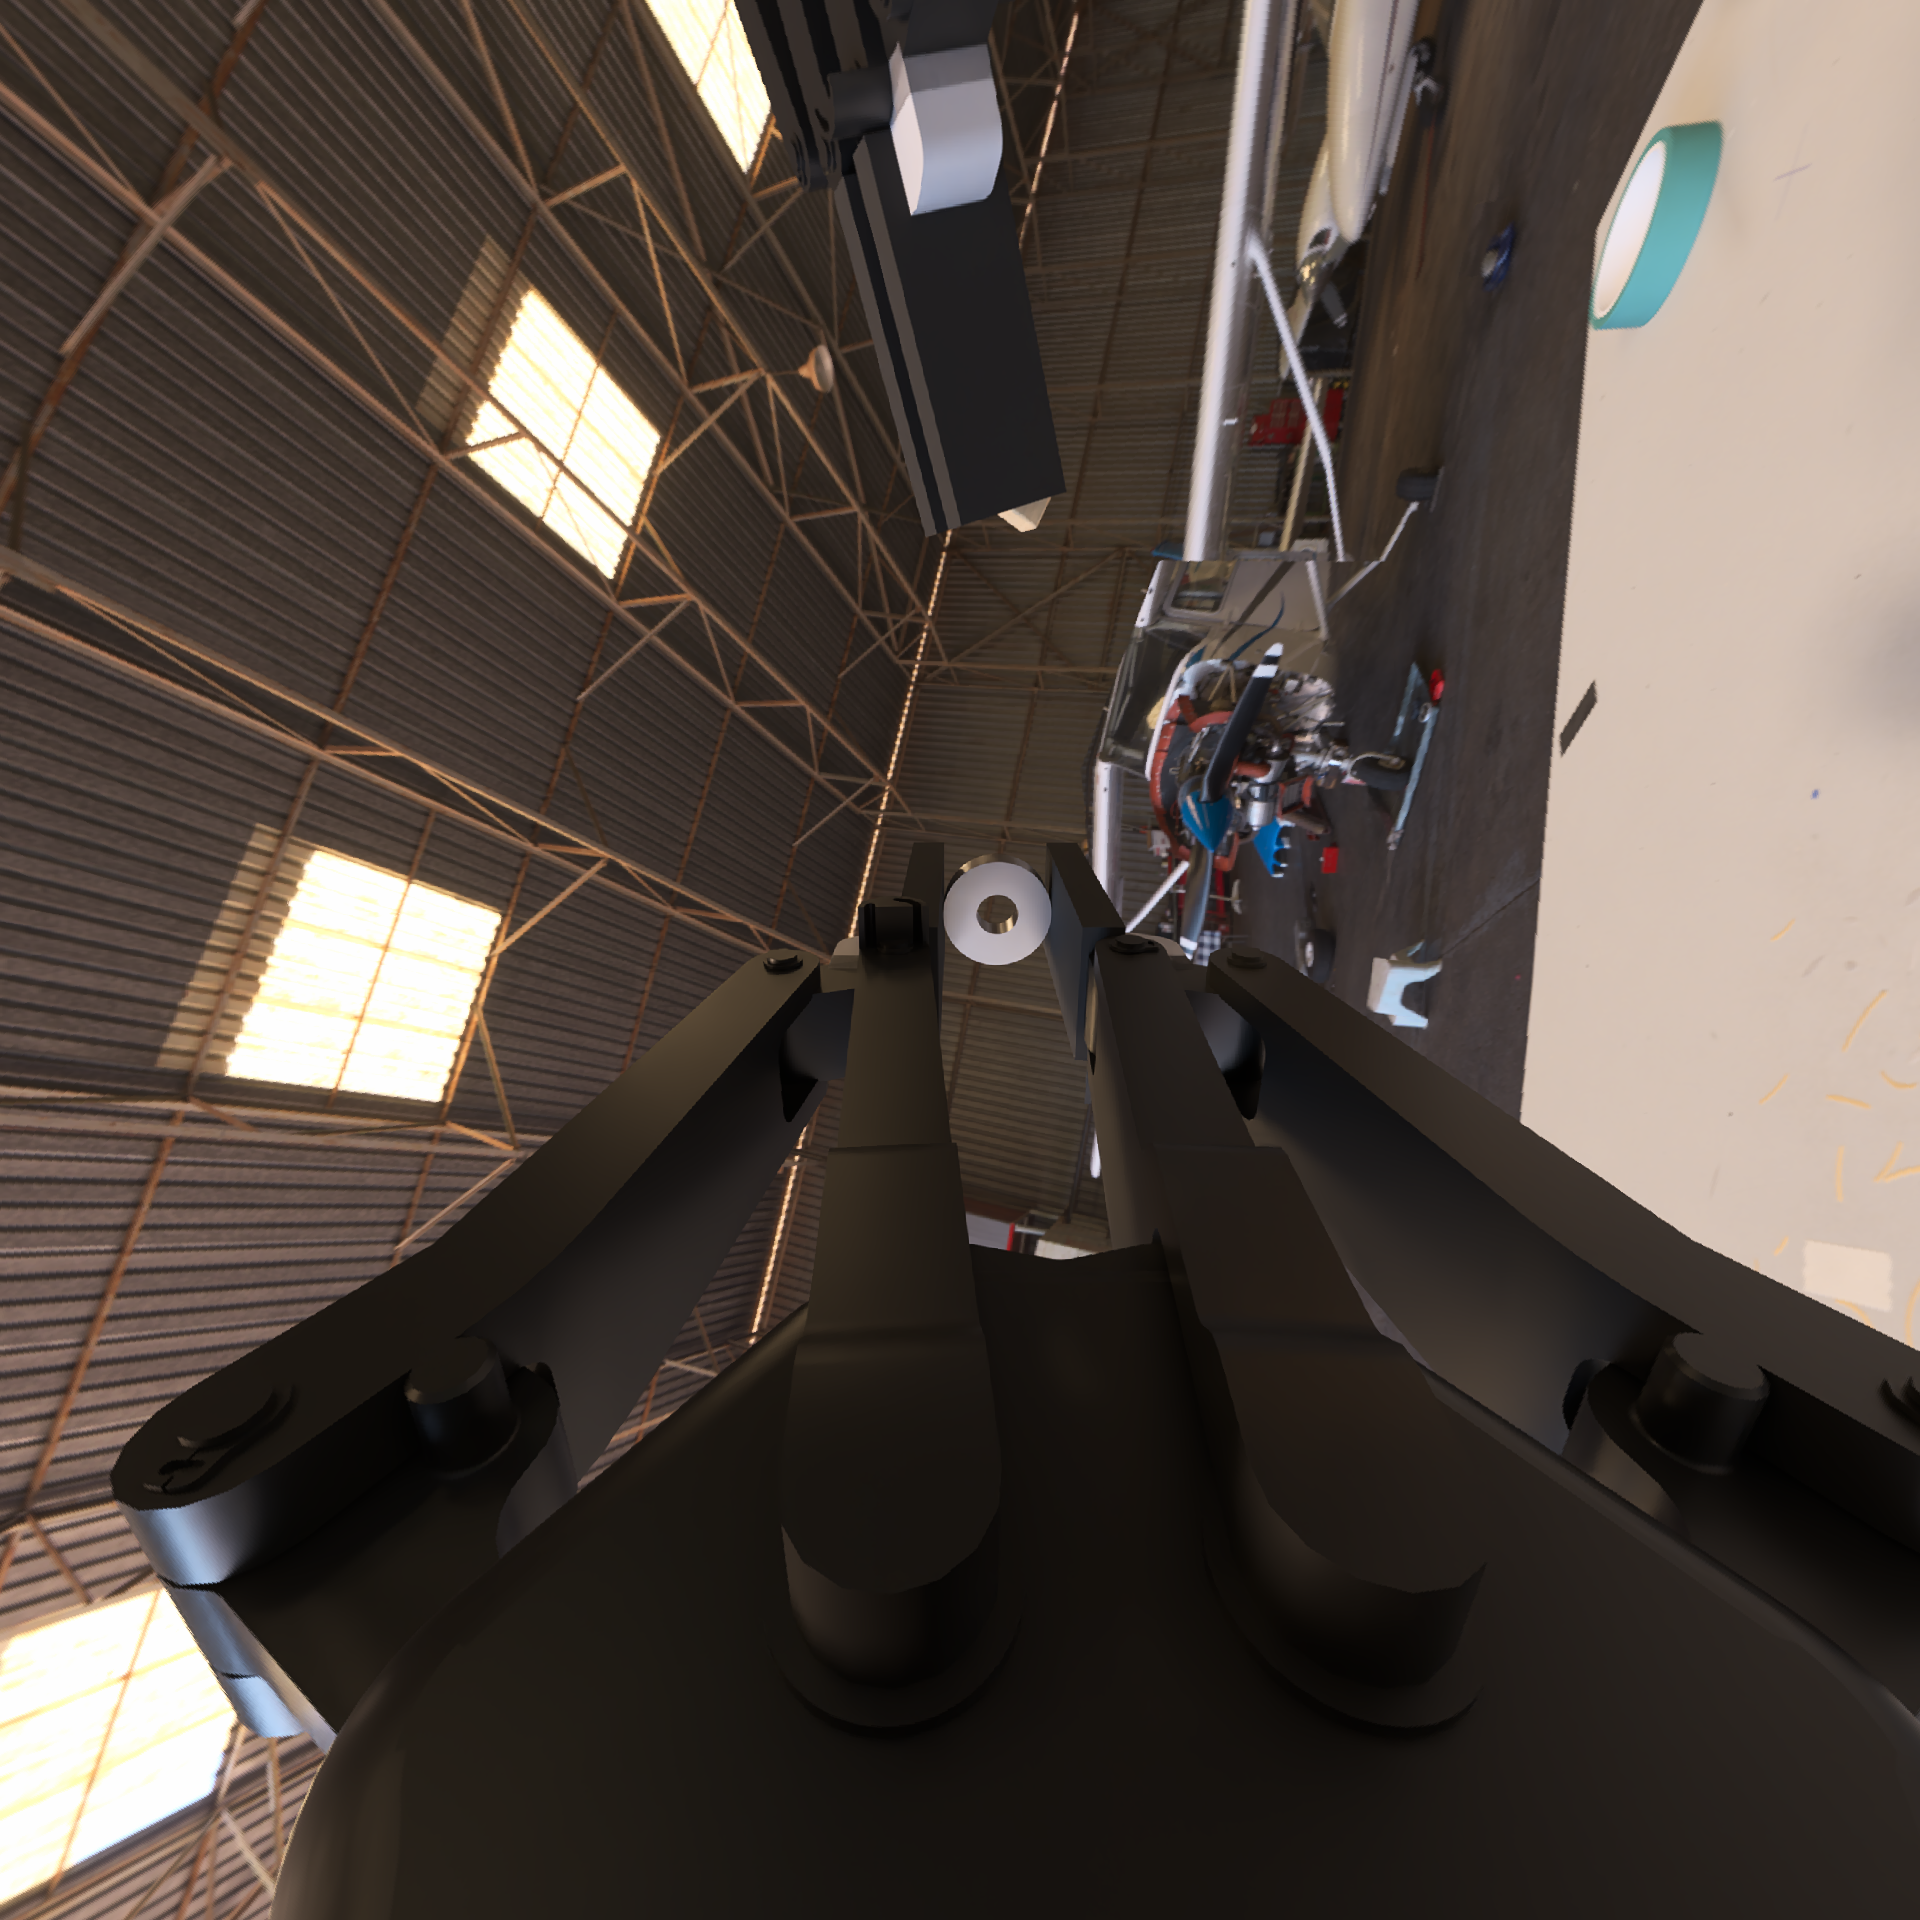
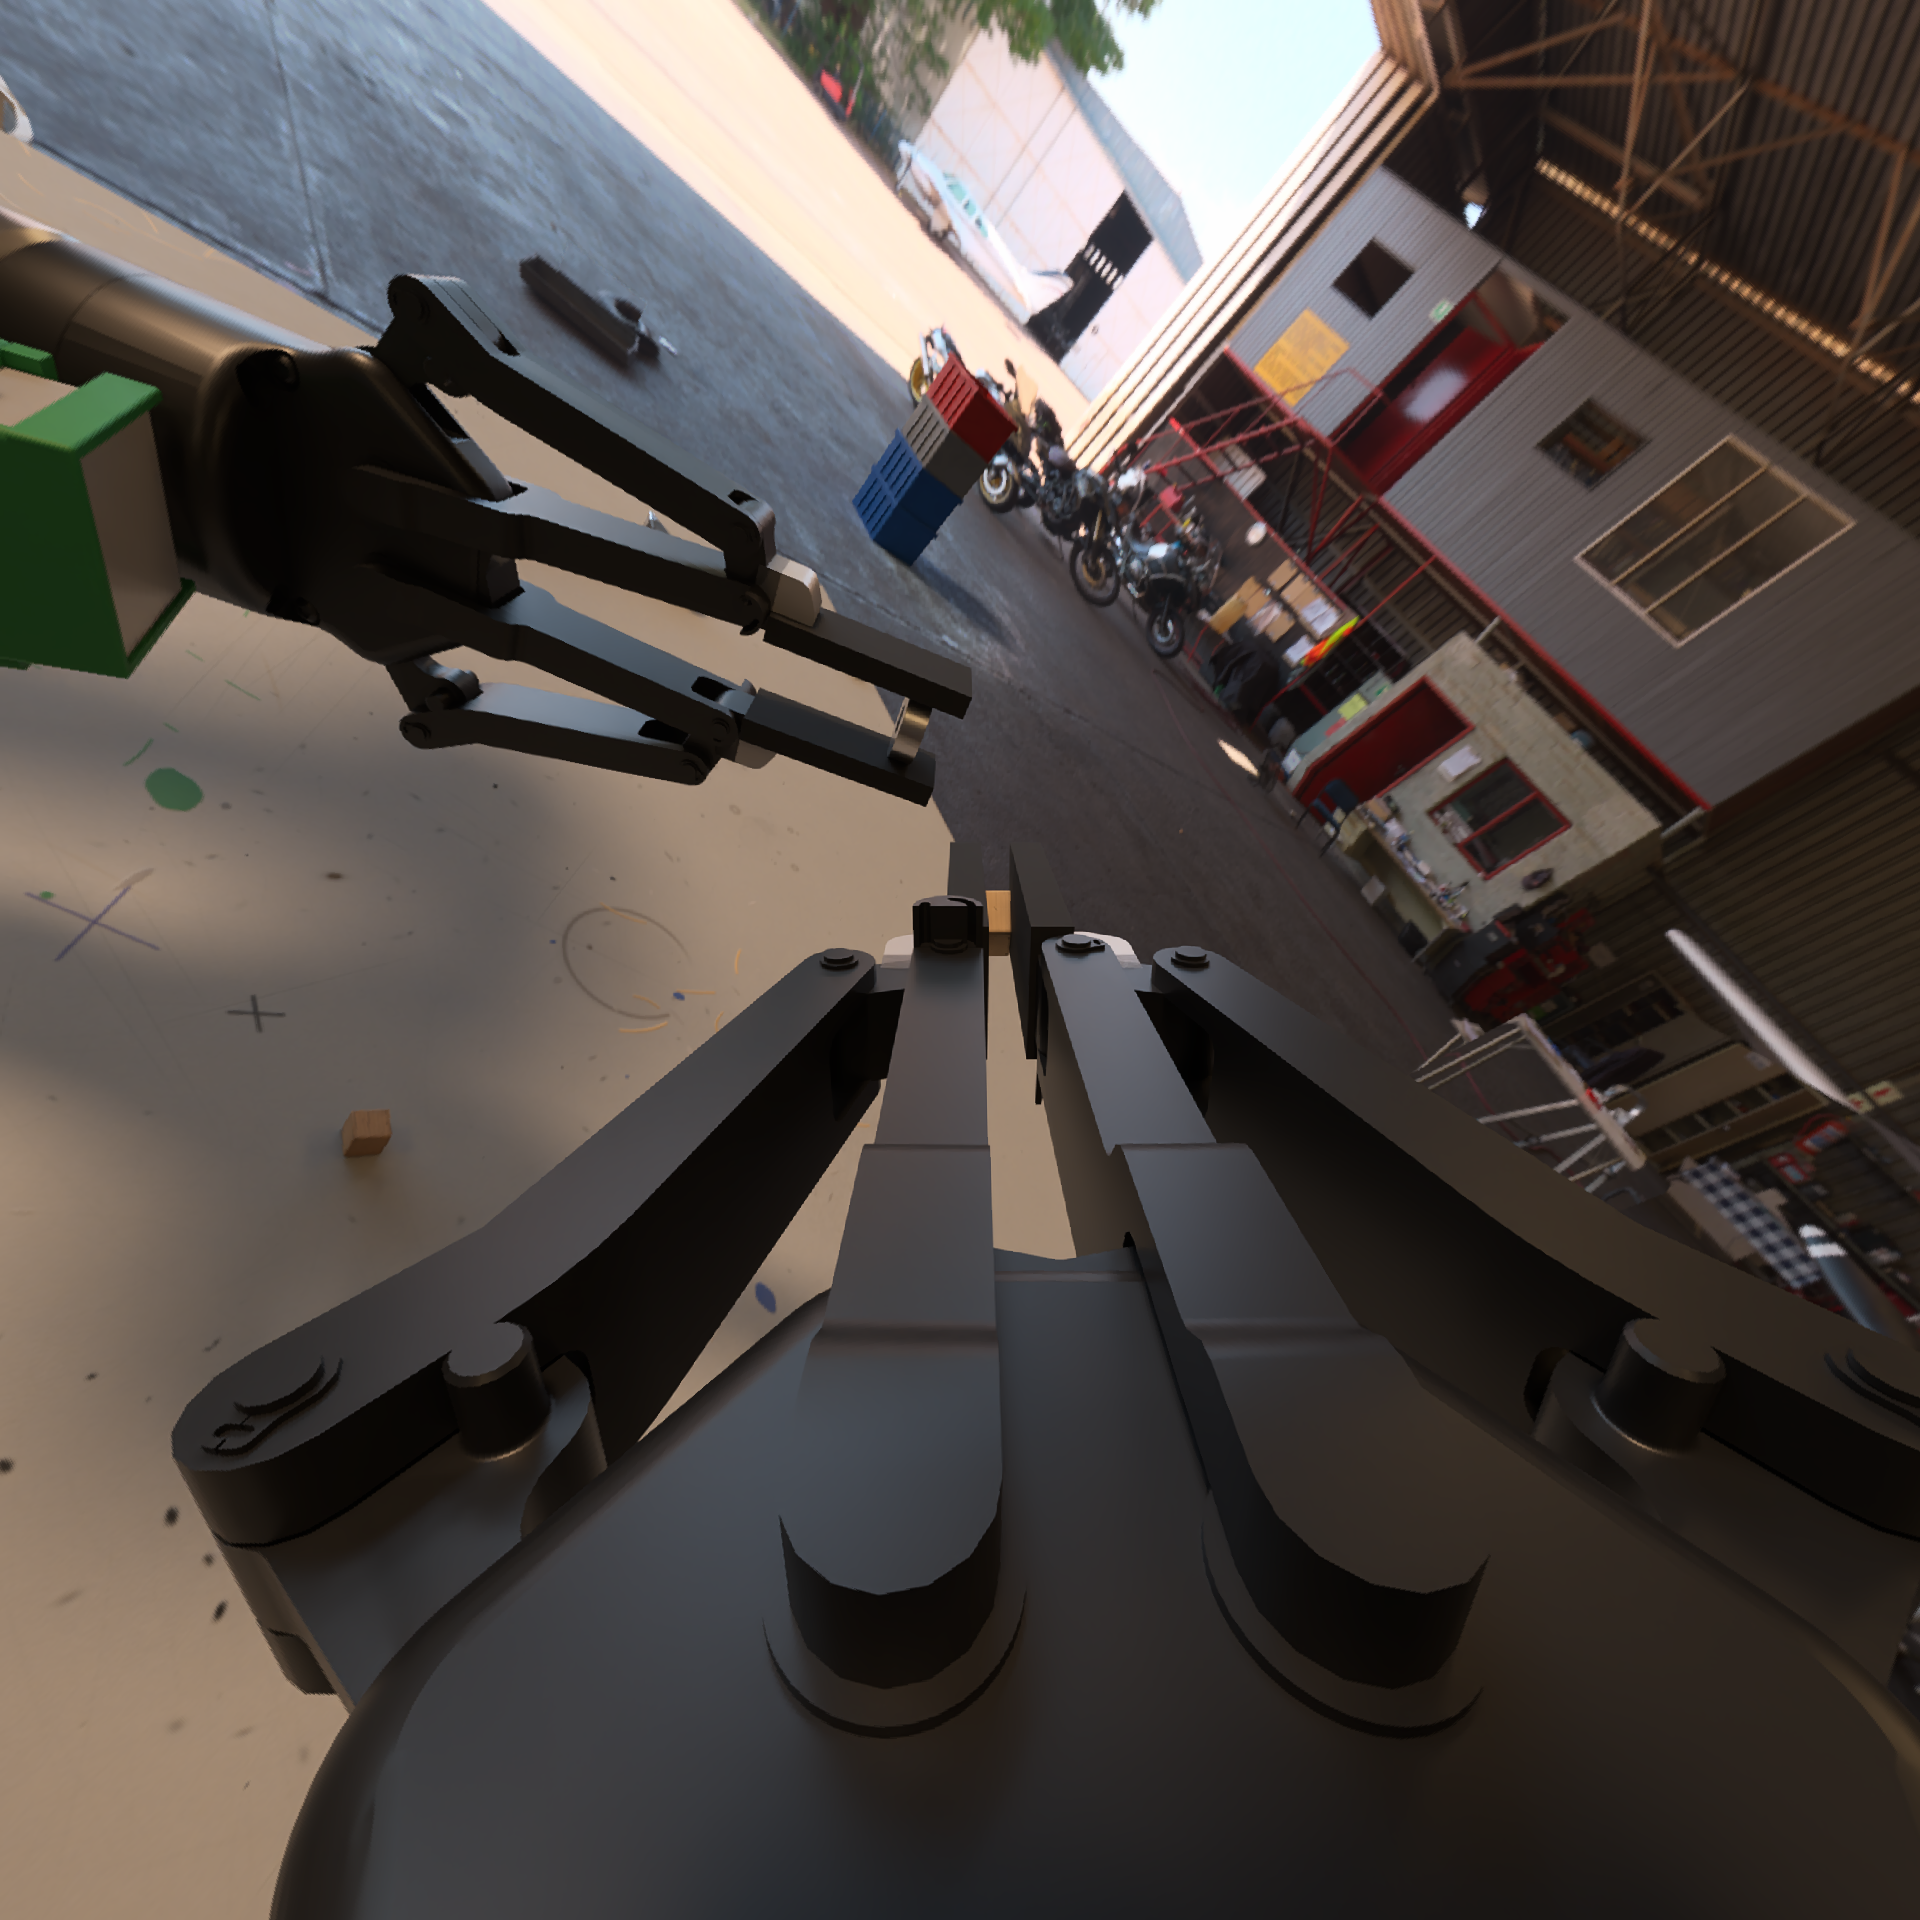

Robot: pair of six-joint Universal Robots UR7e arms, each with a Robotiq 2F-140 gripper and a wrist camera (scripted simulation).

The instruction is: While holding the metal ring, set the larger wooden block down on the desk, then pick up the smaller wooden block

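**Left wrist view: ring clamped aloft, a block in the other tool**

Left wrist view looks up toward a hangar roof, with the left tool [image 1: 995,914] clenched on the metal ring [image 1: 997,911], its hole facing the camera. Keeping it raised probably leaves the surface [image 1: 1745,727] free for the other arm. Only this view shows the teal tape roll [image 1: 1654,223] lying there.

Right wrist view shows the right tool [image 2: 997,920] closed on a wooden block [image 2: 998,920], a pale sliver between the fingers, held off the surface and likely the smaller one, the larger already set down. Only here is a second wooden block [image 2: 366,1132] seen, resting well apart on the surface. The ring appears edge-on.
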